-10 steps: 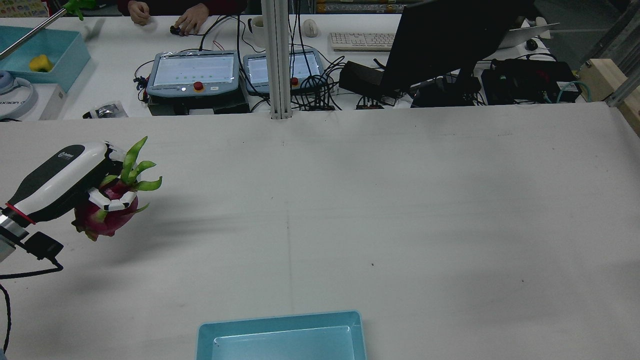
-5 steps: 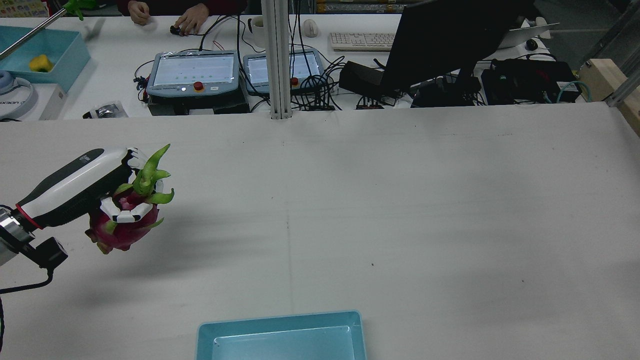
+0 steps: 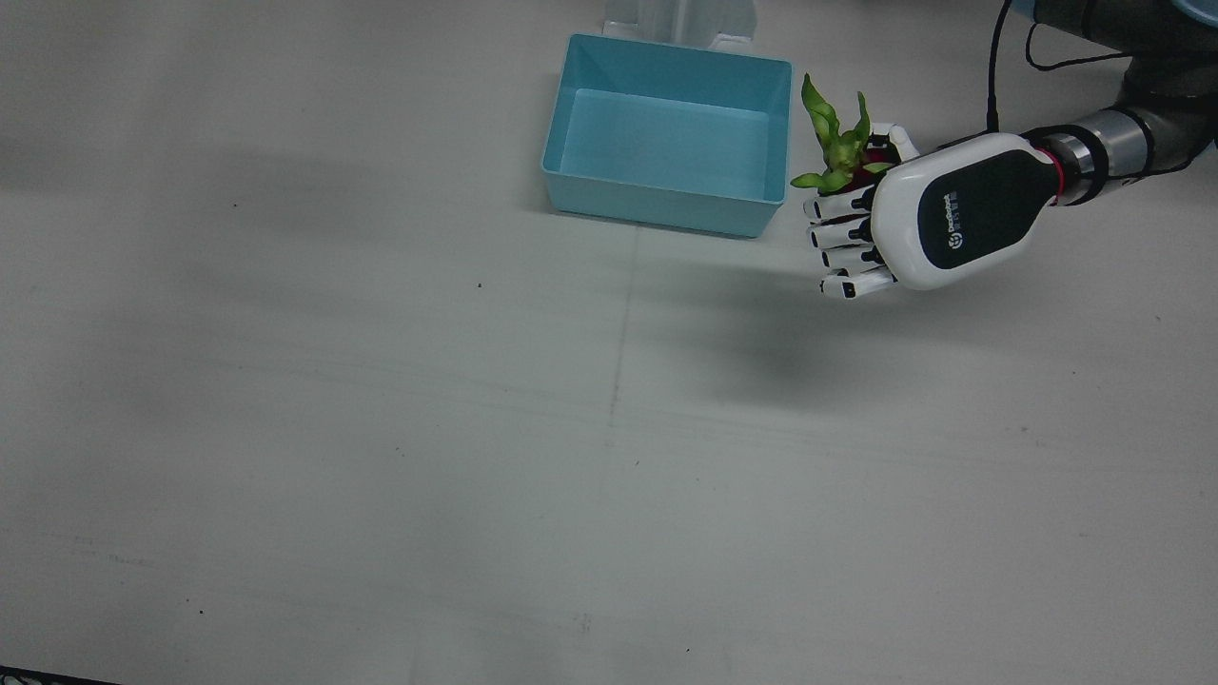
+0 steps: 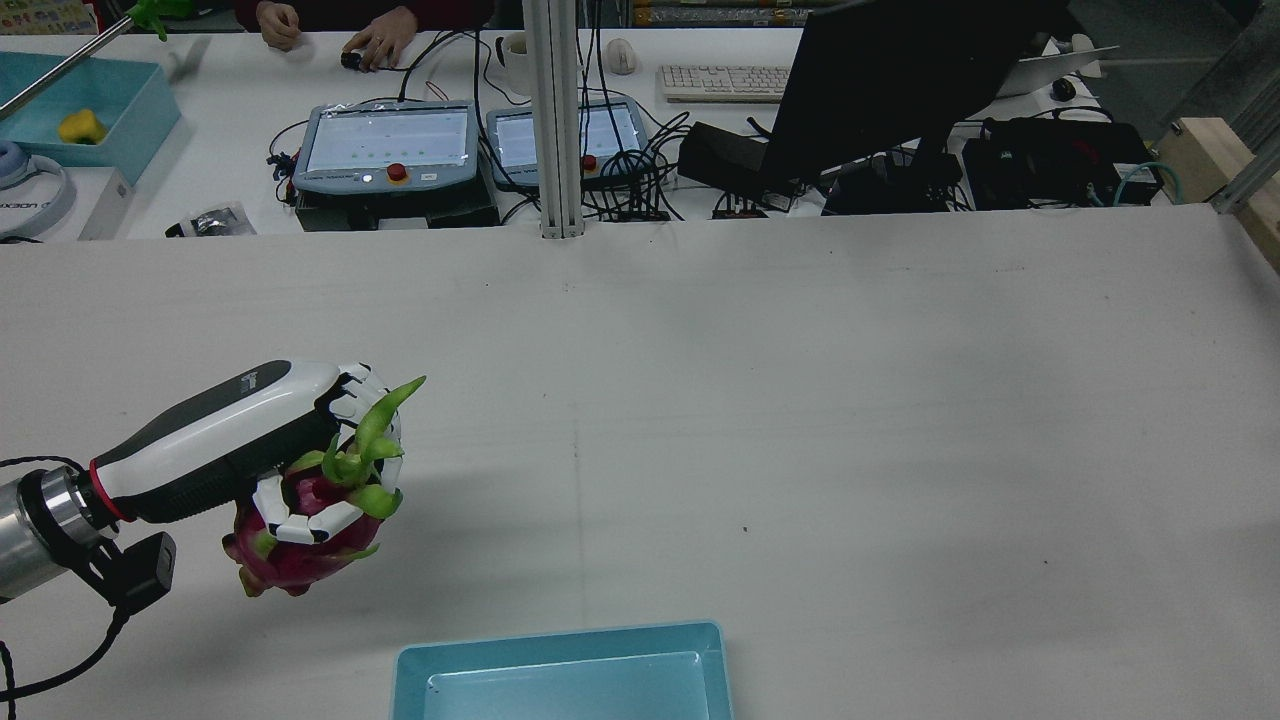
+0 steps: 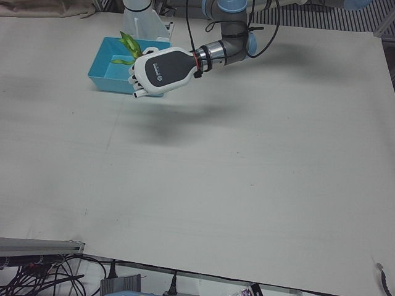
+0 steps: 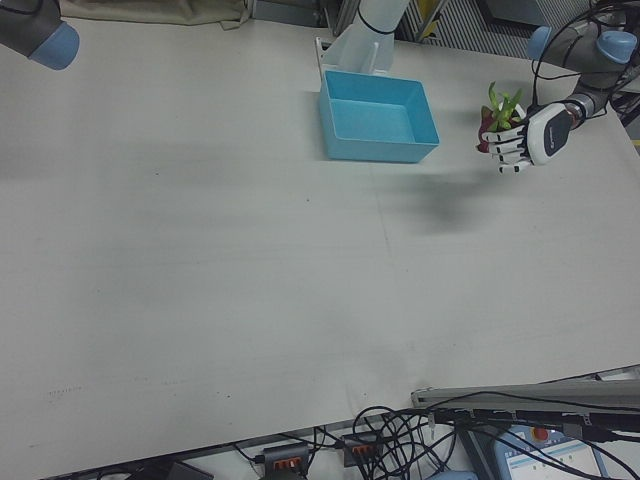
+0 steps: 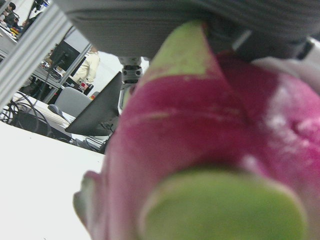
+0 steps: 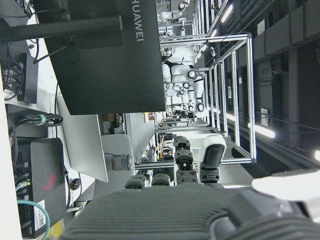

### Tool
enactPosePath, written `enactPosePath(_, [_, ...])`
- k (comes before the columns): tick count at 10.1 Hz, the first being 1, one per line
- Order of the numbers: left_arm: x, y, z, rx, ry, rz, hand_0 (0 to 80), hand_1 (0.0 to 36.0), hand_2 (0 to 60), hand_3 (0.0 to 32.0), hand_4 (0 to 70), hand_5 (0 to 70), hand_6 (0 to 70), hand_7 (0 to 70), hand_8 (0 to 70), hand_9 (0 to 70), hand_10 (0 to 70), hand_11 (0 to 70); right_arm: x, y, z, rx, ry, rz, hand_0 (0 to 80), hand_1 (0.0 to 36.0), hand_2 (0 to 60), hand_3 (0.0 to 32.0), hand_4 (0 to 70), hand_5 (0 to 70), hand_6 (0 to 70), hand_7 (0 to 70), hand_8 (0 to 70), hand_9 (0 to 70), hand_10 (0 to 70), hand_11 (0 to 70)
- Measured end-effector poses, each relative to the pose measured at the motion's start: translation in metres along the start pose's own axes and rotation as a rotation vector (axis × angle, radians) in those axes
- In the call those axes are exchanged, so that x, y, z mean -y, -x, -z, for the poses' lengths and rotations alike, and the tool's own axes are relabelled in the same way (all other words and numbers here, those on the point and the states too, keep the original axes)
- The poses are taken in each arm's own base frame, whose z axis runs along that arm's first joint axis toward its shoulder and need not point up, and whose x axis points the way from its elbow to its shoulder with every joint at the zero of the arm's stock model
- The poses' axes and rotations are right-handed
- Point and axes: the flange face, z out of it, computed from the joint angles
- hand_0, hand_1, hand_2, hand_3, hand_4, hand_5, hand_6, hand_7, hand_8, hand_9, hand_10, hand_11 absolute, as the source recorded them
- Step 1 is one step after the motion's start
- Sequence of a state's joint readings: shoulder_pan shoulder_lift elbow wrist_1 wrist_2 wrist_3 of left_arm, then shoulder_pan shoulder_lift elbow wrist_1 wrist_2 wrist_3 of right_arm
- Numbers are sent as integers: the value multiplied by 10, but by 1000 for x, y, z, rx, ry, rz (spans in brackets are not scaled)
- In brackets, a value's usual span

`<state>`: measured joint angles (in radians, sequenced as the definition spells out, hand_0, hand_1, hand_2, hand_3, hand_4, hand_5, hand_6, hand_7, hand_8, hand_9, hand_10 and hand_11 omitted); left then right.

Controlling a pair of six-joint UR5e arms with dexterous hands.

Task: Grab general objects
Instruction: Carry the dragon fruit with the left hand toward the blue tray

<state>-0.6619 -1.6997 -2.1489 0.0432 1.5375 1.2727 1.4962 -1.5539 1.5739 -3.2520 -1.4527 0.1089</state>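
Note:
A magenta dragon fruit (image 4: 290, 555) with green leaf tips is held in my left hand (image 4: 250, 430), which is shut around it, above the table. In the front view the hand (image 3: 937, 214) is palm down and covers the fruit, so only the green tips (image 3: 837, 152) show, just right of the blue bin (image 3: 666, 52). The fruit fills the left hand view (image 7: 200, 150). My right hand shows only in its own view, where its fingers (image 8: 182, 165) stand apart and hold nothing.
The blue bin (image 4: 560, 640) is empty and stands at the table edge near the robot's pedestal (image 5: 145, 24). A desk with teach pendants (image 4: 385, 145), a monitor (image 4: 900, 80) and cables lies beyond the far edge. Part of the right arm (image 6: 40, 30) shows at the table's corner.
My left hand has carried the dragon fruit toward the robot's side of the table and toward the middle, closer to the blue bin. The grasp is unchanged.

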Motion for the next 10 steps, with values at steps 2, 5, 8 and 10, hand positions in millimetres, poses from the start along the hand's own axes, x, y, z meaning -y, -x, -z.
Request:
enactPosePath(2, [-38,-3,-8,-14,72,53,460,155,600,0,700,700,700,621,662,666,700,700,0,0,0,0,0,0,0,0,0,0,0,0,0,0,0,0,0,0])
enactPosePath(5, [-100,0,-15,-19,169,132,471,161,600,0,700,700,700,650,656,661,700,700,0,0,0,0,0,0,0,0,0,0,0,0,0,0,0,0,0,0])
enactPosePath(8, [-124,-9,-17,-29,204,162,484,173,600,0,700,700,700,667,653,658,700,700,0,0,0,0,0,0,0,0,0,0,0,0,0,0,0,0,0,0])
enactPosePath(10, [-130,-16,-15,-24,212,169,485,176,600,0,700,700,700,671,647,650,700,700,0,0,0,0,0,0,0,0,0,0,0,0,0,0,0,0,0,0])
